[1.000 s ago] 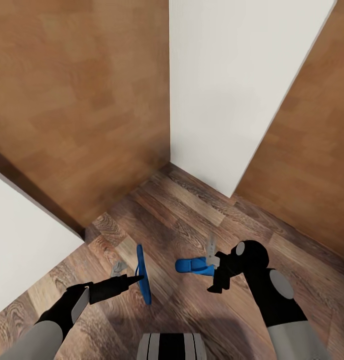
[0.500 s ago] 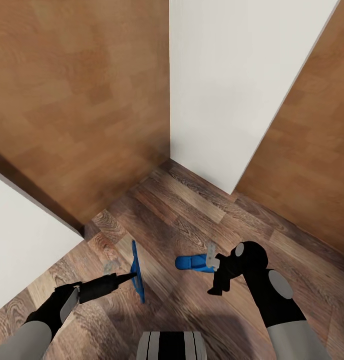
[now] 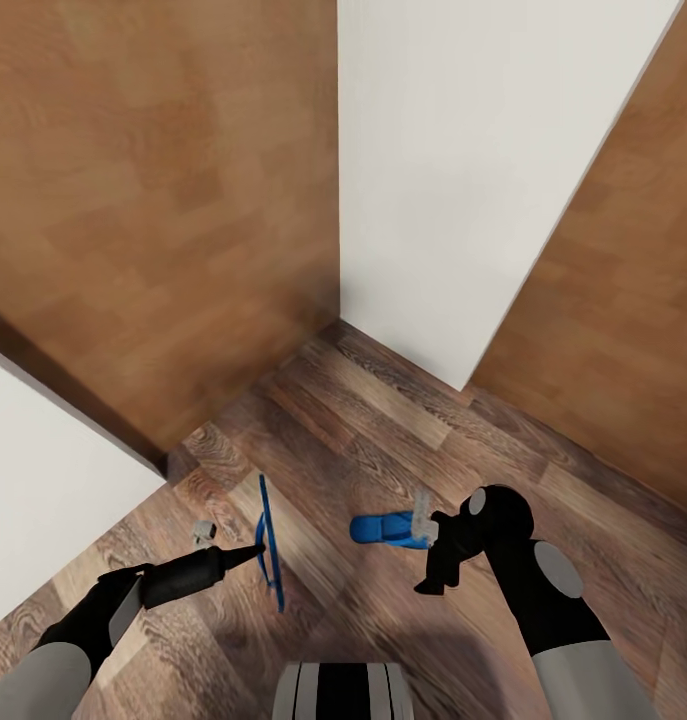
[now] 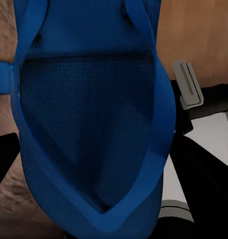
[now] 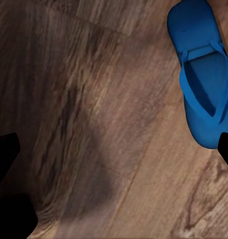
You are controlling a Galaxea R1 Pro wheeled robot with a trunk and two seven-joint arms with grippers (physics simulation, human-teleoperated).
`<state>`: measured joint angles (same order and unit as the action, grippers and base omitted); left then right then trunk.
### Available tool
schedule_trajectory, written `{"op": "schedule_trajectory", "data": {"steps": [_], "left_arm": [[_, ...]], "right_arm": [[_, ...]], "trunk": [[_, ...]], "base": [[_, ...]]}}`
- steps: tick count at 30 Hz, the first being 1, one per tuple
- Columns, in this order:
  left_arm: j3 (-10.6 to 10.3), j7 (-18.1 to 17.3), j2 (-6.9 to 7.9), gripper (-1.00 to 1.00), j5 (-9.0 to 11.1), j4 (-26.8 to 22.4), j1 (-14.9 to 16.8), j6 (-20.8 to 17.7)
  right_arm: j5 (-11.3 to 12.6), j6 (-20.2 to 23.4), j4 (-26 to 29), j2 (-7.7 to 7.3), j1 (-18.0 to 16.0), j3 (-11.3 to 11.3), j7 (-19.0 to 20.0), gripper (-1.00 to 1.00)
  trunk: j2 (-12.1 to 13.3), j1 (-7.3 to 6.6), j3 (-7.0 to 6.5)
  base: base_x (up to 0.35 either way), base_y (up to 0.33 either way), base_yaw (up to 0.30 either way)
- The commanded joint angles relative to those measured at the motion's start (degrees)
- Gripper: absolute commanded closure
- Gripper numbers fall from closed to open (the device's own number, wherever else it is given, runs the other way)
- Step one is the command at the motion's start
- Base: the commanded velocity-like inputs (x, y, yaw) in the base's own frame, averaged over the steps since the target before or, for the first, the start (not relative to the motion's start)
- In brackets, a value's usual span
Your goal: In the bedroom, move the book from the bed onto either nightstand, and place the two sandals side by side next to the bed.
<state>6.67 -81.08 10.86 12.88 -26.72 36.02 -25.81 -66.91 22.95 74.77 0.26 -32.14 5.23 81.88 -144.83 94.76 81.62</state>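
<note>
The left gripper [image 3: 251,553] is pinching one blue sandal [image 3: 269,543] on edge above the wood floor [image 3: 363,420]. The right gripper [image 3: 423,520] is hovering spread open, empty, over the second sandal [image 3: 385,529] lying flat.

home interior, simulator render: brown wood-plank floor [image 3: 383,440] at lower centre, plain white wall panels [image 3: 463,170] at upper right and lower left, flat wood-grain panels [image 3: 153,200] at upper left and far right. 2 blue sandals [image 3: 388,529] near the bottom suggest a lived-in room.
</note>
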Motion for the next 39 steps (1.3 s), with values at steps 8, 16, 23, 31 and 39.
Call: {"op": "schedule_trajectory", "data": {"steps": [8, 16, 23, 31, 39], "left_arm": [[-0.08, 0.07, -0.13, 1.0, -0.13, 0.0, 0.02, -0.48], [-0.1, 0.22, -0.2, 1.0, -0.13, 0.0, 0.02, -0.47], [-0.17, 0.3, -0.3, 1.0, -0.13, 0.0, 0.02, -0.42], [-0.17, 0.33, -0.36, 1.0, -0.13, 0.0, 0.02, -0.4], [-0.17, 0.4, -0.4, 1.0, -0.13, 0.0, 0.02, -0.43]], "right_arm": [[-0.24, 0.6, -0.14, 0.01, -0.03, 0.04, 0.3, -1.0], [-0.24, 0.6, -0.41, 0.01, -0.03, 0.04, 0.3, -1.0], [-0.24, 0.6, -0.42, 0.0, -0.03, 0.04, 0.3, -1.0], [-0.24, 0.6, -0.42, 0.0, -0.03, 0.04, 0.3, -1.0], [-0.29, 0.6, -0.42, 0.04, -0.03, -0.02, 0.3, -1.0]], "trunk": [[-0.01, 0.01, 0.04], [-0.01, 0.01, 0.04], [-0.01, 0.01, 0.04], [-0.05, 0.09, 0.7], [-0.16, 0.3, 2.48]], "base": [[0.167, 0.0, 0.0], [0.196, 0.0, 0.0], [0.156, 0.0, 0.0], [0.007, 0.0, 0.0], [0.0, 0.0, 0.0]]}}
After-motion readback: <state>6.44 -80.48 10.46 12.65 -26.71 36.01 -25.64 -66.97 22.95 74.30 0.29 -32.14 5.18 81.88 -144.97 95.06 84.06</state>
